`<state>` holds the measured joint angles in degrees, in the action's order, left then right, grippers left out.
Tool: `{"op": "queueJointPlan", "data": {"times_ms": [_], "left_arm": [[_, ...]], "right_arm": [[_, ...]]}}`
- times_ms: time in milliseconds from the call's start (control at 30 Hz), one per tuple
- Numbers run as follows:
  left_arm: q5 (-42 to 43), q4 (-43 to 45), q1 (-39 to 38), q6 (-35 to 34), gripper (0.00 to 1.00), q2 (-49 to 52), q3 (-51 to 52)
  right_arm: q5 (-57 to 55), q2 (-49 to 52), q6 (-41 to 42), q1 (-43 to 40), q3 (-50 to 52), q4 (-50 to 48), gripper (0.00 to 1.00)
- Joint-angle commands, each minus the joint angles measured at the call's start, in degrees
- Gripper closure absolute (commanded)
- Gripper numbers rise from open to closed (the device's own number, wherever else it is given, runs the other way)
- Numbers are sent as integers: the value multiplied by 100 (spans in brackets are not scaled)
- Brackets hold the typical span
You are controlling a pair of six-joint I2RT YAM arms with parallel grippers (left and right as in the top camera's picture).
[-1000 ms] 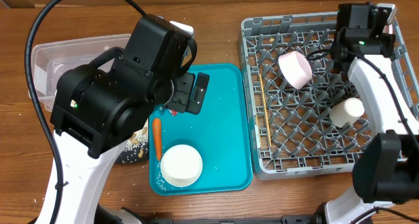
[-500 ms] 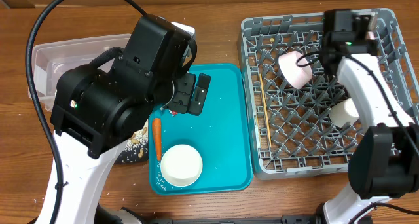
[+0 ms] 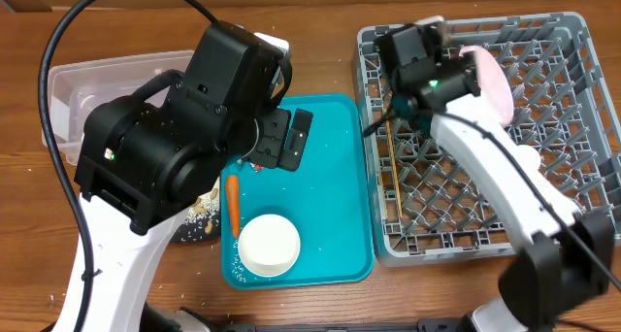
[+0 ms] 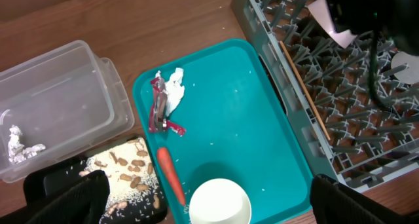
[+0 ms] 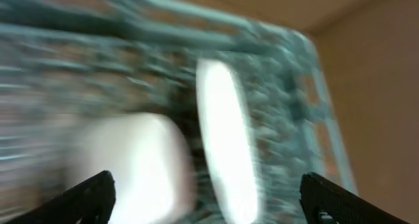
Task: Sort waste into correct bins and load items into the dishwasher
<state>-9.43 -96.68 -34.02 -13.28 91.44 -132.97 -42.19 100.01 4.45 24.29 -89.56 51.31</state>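
On the teal tray (image 3: 340, 177), a bowl (image 3: 269, 245) sits by a carrot (image 3: 233, 206) and wrapper (image 4: 160, 109), the rack (image 3: 456, 206) with a pink cup (image 3: 490, 80) beside it, a tub (image 3: 73, 89) opposite on the wooden bench (image 3: 330, 7); left claw (image 4: 213, 201) and right claw (image 5: 206, 198) gape empty.

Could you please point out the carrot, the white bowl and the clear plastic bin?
carrot (image 4: 171, 177): left wrist view, mid-length.
white bowl (image 4: 220, 203): left wrist view, inside centre.
clear plastic bin (image 4: 62, 109): left wrist view, bare floor.
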Motion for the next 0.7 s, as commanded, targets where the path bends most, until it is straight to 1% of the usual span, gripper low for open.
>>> {"op": "queueJointPlan", "data": {"times_ms": [0,100,167,233,300,400,533,667], "left_arm": [[22,-11,26,92,0,17,-63],[7,-11,26,90,0,17,-63],[0,-11,26,90,0,17,-63],[0,-11,26,90,0,17,-63],[2,-9,26,87,0,17,-63],[7,-9,26,85,0,17,-63],[129,-11,26,87,0,52,-59],[422,-11,26,83,0,118,90]], "right_arm": [[2422,-614,234,378,-282,-66,16],[3993,-564,638,527,-236,-195,28],[4741,-448,966,584,-175,-282,30],[5141,-264,1217,662,-120,-321,32],[5193,-31,1364,765,-79,-319,33],[5106,348,1364,868,-59,-297,34],[5132,647,1469,846,-59,-199,32],[5130,667,1598,835,-55,-94,21]]}}
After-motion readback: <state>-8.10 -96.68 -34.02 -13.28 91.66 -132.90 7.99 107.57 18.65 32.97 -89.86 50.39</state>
